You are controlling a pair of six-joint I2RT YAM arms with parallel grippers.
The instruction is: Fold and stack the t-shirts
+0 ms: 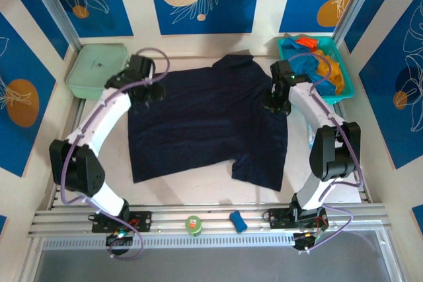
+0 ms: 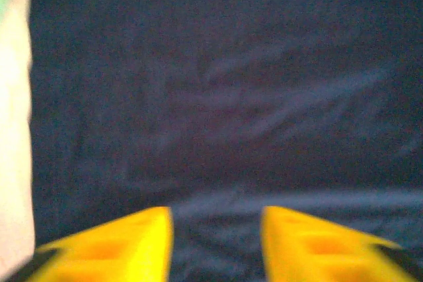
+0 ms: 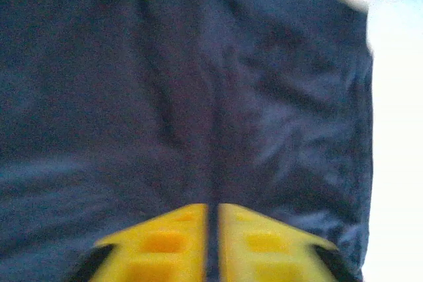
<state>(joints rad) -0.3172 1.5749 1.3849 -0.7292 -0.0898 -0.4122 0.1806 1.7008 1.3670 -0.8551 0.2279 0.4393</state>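
A large navy t-shirt (image 1: 205, 123) lies spread flat on the table, one sleeve pointing toward the near right. My left gripper (image 1: 151, 92) hovers over the shirt's far left edge. In the left wrist view its yellow fingers (image 2: 142, 242) stand apart over the navy t-shirt (image 2: 225, 97), with a low ridge of cloth between them. My right gripper (image 1: 274, 105) hovers over the shirt's far right side. In the right wrist view the right gripper (image 3: 213, 219) is nearly shut and empty above the navy t-shirt (image 3: 165, 84). Blue (image 1: 304, 63), orange (image 1: 334, 70) and red (image 1: 305, 43) t-shirts lie bunched in the basket.
The teal basket (image 1: 349, 85) stands at the back right and a pale green box (image 1: 98, 67) at the back left. On the front rail sit a small green roll (image 1: 193, 224) and a blue object (image 1: 238, 221). Bare table (image 1: 198, 186) shows in front of the shirt.
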